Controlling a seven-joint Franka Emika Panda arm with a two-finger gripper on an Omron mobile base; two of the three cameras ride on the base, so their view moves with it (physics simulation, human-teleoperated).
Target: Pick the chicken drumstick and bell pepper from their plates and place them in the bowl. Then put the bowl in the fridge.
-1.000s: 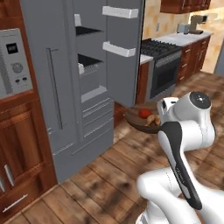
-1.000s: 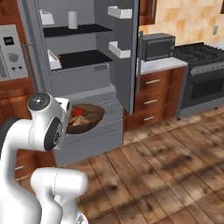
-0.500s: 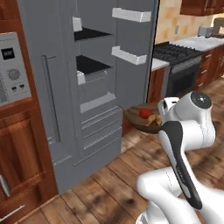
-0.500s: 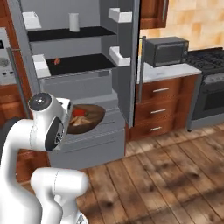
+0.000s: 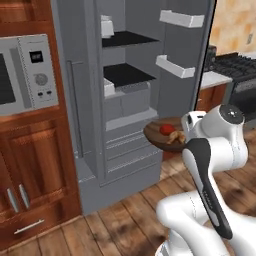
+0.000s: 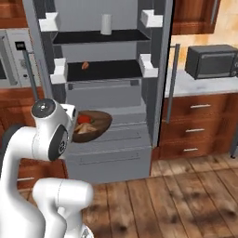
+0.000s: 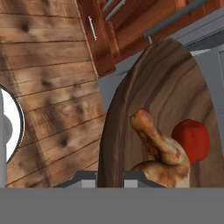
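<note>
Left base view, change: whole picture has shifted since the earlier frames, so the base has driven; fridge (image 5: 125, 95) now nearer and more centred, bowl riding along at the arm's end.
Left base view, bowl (image 5: 162, 134): dark wood, shallow, round; held up before the open fridge, level with its grey drawers.
Right base view, contents: glossy red bell pepper (image 6: 83, 119) beside lumpy tan chicken drumstick (image 6: 86, 129) inside the bowl.
Right base view, shelf: small orange-pink piece (image 6: 85, 65) on dark shelf.
Hand view, jaws (image 7: 110, 179): nearly closed, pinching the bowl's near rim; wood grain plain, drumstick just beyond the tips, pepper right of it.
</note>
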